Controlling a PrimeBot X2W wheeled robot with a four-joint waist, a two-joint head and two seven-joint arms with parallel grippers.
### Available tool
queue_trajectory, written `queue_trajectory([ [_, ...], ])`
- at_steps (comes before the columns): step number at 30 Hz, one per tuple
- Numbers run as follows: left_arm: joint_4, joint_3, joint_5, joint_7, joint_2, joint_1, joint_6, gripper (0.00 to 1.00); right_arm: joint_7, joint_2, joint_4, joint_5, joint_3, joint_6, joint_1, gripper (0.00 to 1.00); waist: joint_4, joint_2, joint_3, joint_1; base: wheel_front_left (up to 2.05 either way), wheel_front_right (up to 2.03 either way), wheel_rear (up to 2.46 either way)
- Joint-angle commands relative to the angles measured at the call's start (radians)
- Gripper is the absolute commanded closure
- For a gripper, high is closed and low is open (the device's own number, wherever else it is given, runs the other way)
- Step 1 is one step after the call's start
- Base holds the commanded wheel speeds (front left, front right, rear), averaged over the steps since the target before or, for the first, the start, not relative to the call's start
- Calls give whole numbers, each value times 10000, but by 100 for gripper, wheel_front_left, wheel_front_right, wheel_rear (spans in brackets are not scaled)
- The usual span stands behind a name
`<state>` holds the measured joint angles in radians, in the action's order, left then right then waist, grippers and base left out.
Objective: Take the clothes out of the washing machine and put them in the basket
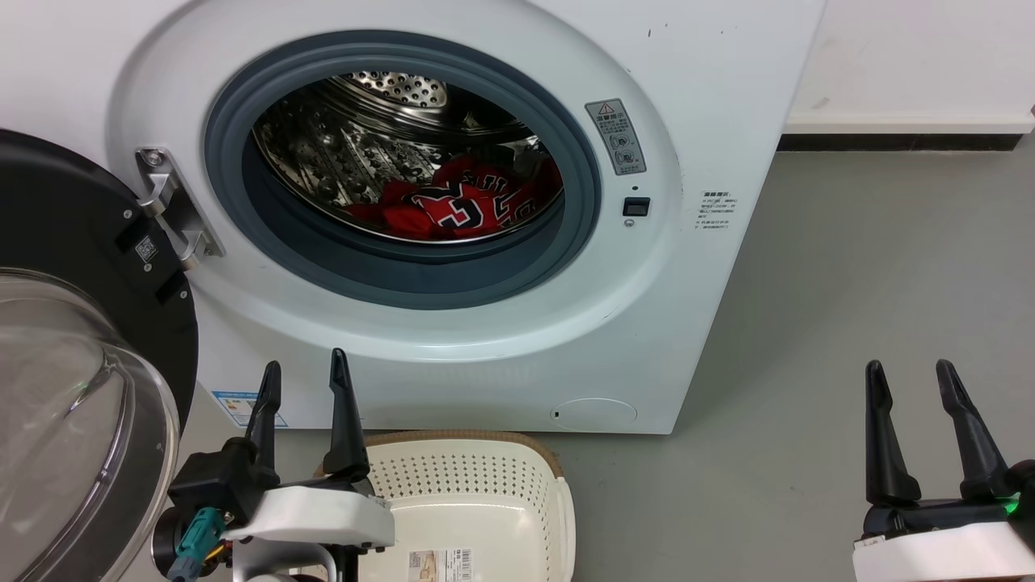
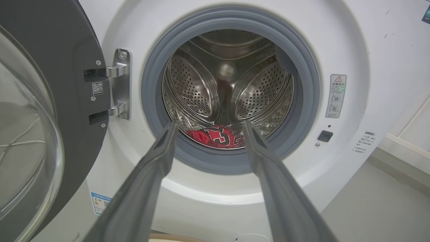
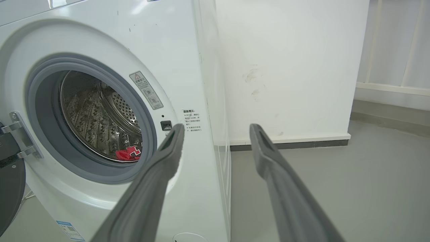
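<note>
Low in the drum (image 1: 340,162), the clothes (image 1: 461,206) lie bunched. The left gripper (image 1: 305,361), spread wide and empty, is best driven straight in, kept off the seal (image 1: 404,275), then closed on a thick fold.

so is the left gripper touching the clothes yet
Apart. The head view shows the left gripper open, low outside the washing machine by the basket, while the clothes lie inside the drum.

Pretty bright, even indoor light here, just a soft shadow on the floor (image 1: 808,307) right of the washing machine (image 1: 687,121). Steel drum (image 2: 201,87) sparkles with small highlights, door glass (image 1: 57,420) shows faint glare. Wrist views bow at the edges, and the near fingers (image 2: 139,195) look soft.
</note>
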<state>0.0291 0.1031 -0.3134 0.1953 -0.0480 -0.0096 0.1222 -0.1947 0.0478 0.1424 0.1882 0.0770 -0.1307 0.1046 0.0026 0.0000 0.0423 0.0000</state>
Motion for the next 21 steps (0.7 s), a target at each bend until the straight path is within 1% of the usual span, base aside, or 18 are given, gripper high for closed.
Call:
queue_trajectory([
  [1,126,40,265,92,-28,24,30,0,-93,42,167,-318,-2,1,75,0,0,0,1,0,0,0,0],
  [12,134,82,1218,318,-29,167,168,0,-323,41,426,-1305,-12,1,267,0,11,0,-41,0,0,0,0],
  [21,128,60,1898,491,-31,324,39,0,-491,41,601,-2010,-5,1,414,0,24,0,-61,0,0,0,0],
])
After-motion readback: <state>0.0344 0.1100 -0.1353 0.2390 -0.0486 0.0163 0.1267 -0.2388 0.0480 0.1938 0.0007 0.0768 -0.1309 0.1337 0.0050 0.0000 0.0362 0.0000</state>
